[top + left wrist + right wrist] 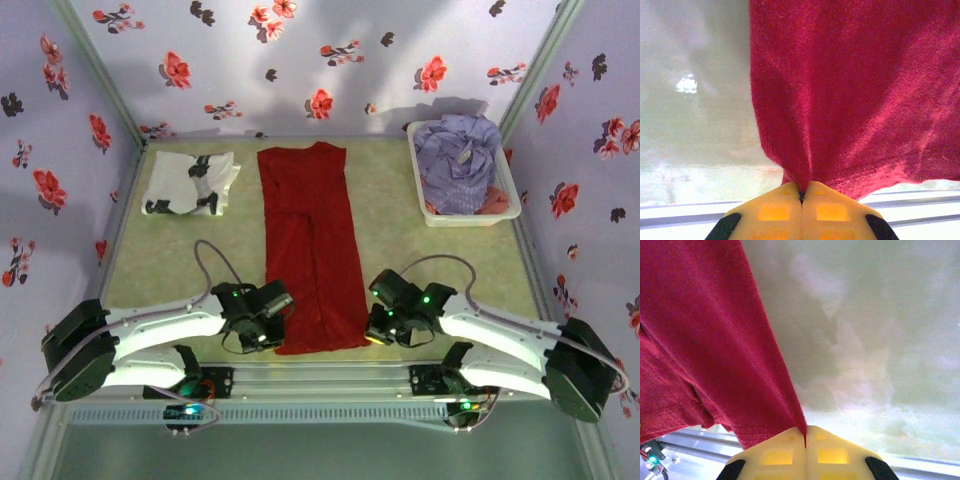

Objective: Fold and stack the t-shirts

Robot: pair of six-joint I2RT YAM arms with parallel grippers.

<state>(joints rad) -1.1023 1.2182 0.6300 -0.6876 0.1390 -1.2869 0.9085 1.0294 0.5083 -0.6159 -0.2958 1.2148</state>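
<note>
A red t-shirt point(310, 245) lies folded into a long narrow strip down the middle of the table. My left gripper point(268, 335) is shut on its near left corner, with red cloth point(850, 100) pinched between the yellow fingers point(785, 200). My right gripper point(378, 335) is shut on the near right corner, the red edge point(715, 350) running into its closed yellow fingers point(825, 442). A folded white t-shirt with black print point(190, 183) rests at the back left. A pale lavender t-shirt point(458, 160) is bunched in the basket.
The white plastic basket point(425, 210) stands at the back right, with some orange-red cloth point(497, 200) in its near corner. Floral walls close in the table on three sides. Bare greenish tabletop point(440, 250) stretches between the red shirt and the basket.
</note>
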